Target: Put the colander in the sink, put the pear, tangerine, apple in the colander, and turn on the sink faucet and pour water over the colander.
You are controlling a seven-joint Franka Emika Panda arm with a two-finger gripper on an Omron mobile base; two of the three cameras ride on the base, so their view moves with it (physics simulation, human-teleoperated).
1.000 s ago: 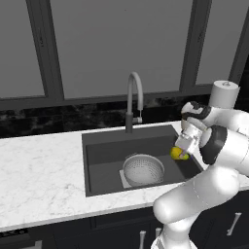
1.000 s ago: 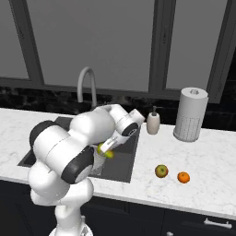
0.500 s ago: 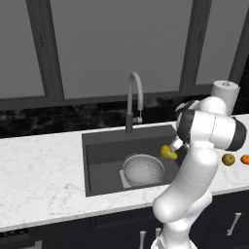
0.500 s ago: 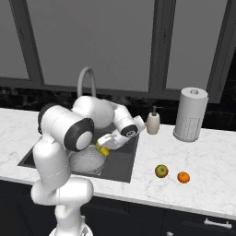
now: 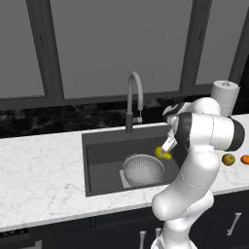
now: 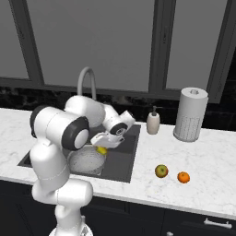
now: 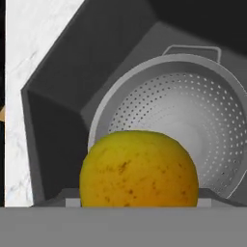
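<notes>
tool (image 5: pixel 165 149): clenched on the pear (image 5: pixel 163 153), above the sink (image 5: pixel 104 158)
colander (image 5: pixel 143 169): below the tool, on the sink floor
apple (image 6: pixel 161 171), tangerine (image 6: pixel 183 177): on the surface (image 6: pixel 193 166), well apart from the tool

marble counter (image 5: pixel 44 165), dark windows (image 5: pixel 121 44) (tall panes)

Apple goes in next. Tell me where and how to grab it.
Take the apple from straight above, fingers across its round middle. It sits alone on the counter, apart from the tangerine, so there is room either side. The gripper must first drop the pear.
</notes>
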